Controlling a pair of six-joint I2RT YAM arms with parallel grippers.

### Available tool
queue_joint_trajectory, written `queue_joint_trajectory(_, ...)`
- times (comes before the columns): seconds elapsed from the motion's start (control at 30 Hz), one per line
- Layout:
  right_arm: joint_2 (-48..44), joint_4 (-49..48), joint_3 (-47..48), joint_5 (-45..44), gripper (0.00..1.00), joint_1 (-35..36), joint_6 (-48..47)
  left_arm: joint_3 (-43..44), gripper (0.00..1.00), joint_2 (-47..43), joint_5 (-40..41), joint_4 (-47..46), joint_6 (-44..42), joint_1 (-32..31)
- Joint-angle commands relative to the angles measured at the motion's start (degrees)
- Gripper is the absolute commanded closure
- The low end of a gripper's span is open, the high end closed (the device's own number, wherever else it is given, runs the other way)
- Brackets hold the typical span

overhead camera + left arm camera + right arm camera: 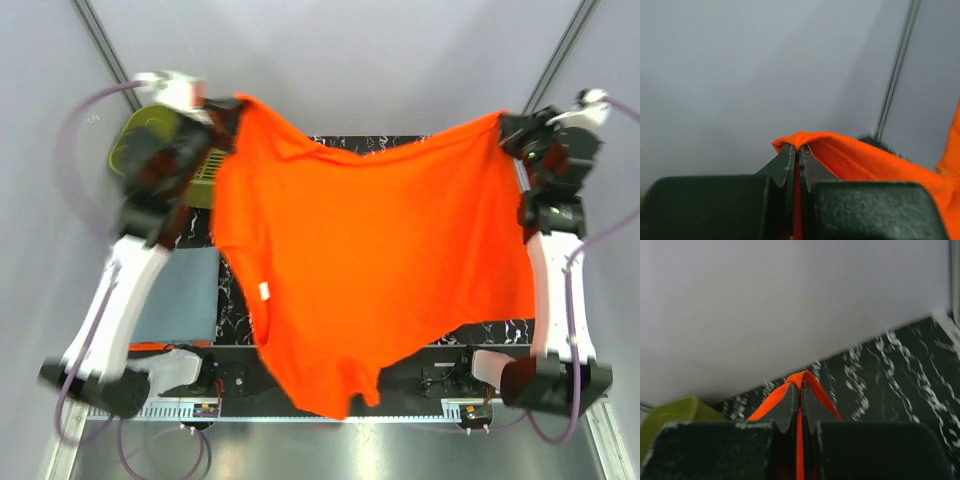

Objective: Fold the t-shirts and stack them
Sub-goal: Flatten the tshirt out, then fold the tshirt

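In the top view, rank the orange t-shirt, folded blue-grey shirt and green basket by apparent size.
1. orange t-shirt, hanging nearer the camera.
2 and 3. folded blue-grey shirt and green basket: look alike, both partly covered, so unranked.

Right end effector (pixel 799 390) pinches orange t-shirt (pixel 801 378) fold above marbled table (pixel 900 380)

I find no text, brand or number that I can read. The small white tag (pixel 264 291) on the bright orange cloth t-shirt (pixel 380 250) is too small to make out.
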State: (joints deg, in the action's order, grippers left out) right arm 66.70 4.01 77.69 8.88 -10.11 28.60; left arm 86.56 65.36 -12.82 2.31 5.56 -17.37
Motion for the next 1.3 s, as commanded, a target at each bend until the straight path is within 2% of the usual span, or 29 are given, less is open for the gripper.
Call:
queue_joint_trajectory(0.0,6.74,-9.89,-8.33,-4.66,1.0,0.09,-4.69,-9.56,1.0,11.93,-0.53,-7.83,-2.22,0.23)
queue_joint_trajectory(0.13,20.37,-16.22,-11.25,-8.53,1.0,-0.96,-9.26,-13.95,1.0,28.21,-2.21,-16.87,0.76,0.32)
queue_joint_trajectory(0.17,26.84,-17.79,-10.46,-7.58,1.0,-1.66,-9.61,-13.53,1.0,31.81,-2.38,-20.72,1.9,0.23)
queue_joint_trajectory(0.2,30.13,-17.9,-9.06,-7.04,1.0,-2.45,-9.44,-11.79,1.0,39.24,-2.56,-20.24,3.47,0.23)
queue_joint_trajectory(0.23,33.2,-17.81,-5.83,-6.95,1.0,-3.33,-9.35,-6.29,1.0,42.79,-2.82,-18.41,3.66,0.05)
queue_joint_trajectory(0.3,41.47,-15.19,-1.25,-5.81,1.0,-3.95,-10.23,-1.77,1.0,49.99,-4.23,-17.25,4.45,-0.12)
queue_joint_trajectory(0.37,48.14,-10.02,7.01,-5.28,1.0,-4.48,-11.98,3.68,1.0,53.27,-3.97,-15.59,4.81,-0.56)
queue_joint_trajectory(0.5,53.27,-7.8,14.48,-4.05,1.0,-5.36,-11.9,10.63,1.0,59.6,-5.02,-13.56,6.91,-0.48)
queue_joint_trajectory(0.67,57.13,-4.55,19.25,-3.52,1.0,-5.71,-12.17,16.09,1.0,63.04,-7.48,-9.35,9.11,-0.56)
queue_joint_trajectory(0.77,58.37,-2.54,21.79,-2.82,1.0,-6.15,-12.17,17.58,1.0,62.7,-6.09,-4.88,10.6,-0.92)
queue_joint_trajectory(0.87,60.39,-0.24,24.78,-1.51,0.99,-6.94,-11.55,16.27,1.0,60.33,-6.08,-2.58,14.2,-0.92)
queue_joint_trajectory(1.1,63.38,3.45,29.96,1.22,0.99,-7.56,-8.39,5.74,1.0,51.2,-9.15,-1.26,25.1,-2.76)
queue_joint_trajectory(1.27,66.01,8.45,34.89,0.88,0.98,-7.56,-6.45,5.01,1.0,48.37,-10.82,2.78,27.13,-4.34)
